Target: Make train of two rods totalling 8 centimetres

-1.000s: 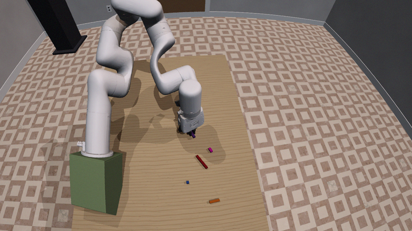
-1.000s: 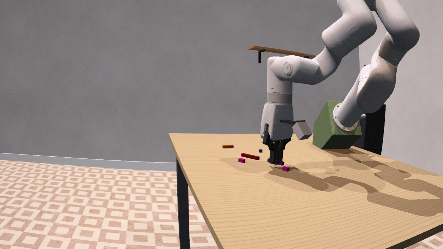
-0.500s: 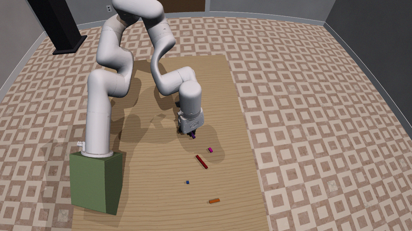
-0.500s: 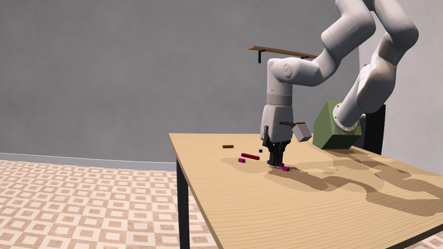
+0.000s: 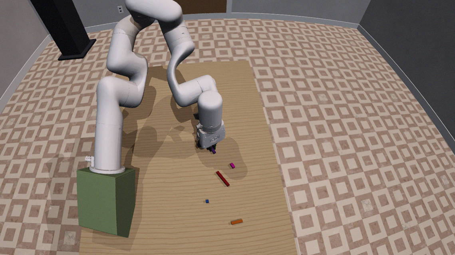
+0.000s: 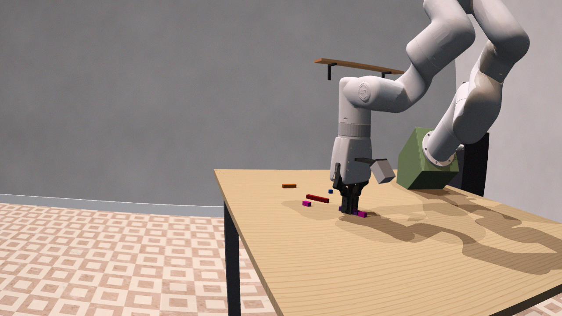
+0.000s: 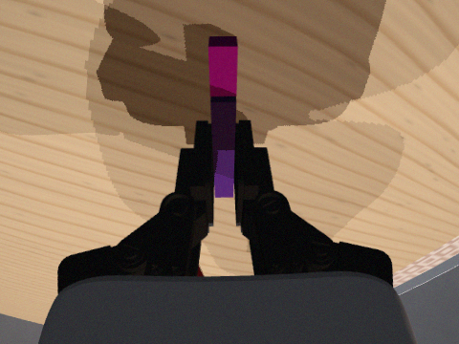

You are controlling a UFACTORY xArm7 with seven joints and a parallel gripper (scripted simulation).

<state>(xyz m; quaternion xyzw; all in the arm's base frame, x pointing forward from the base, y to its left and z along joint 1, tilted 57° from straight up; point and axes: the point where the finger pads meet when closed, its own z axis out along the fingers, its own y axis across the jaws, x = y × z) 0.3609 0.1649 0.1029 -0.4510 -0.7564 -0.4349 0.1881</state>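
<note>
My gripper (image 7: 223, 143) (image 6: 349, 212) is shut on the purple rod (image 7: 224, 136) (image 5: 212, 150), low at the table top. A magenta rod (image 7: 223, 71) (image 6: 362, 214) lies end to end with the purple rod, in one line with it and with no gap that I can see in the wrist view. This magenta rod is hidden in the top view. A second magenta rod (image 5: 232, 165) (image 6: 306, 203) lies apart. The red rod (image 5: 222, 178) (image 6: 317, 199), the blue rod (image 5: 207, 201) (image 6: 330, 191) and the orange rod (image 5: 236, 221) (image 6: 289, 185) lie separately on the table.
The wooden table (image 5: 172, 230) (image 6: 393, 267) bears all the rods. The green arm base (image 5: 100, 200) (image 6: 408, 169) stands on it. The second magenta rod and the red rod are the loose rods nearest to my gripper.
</note>
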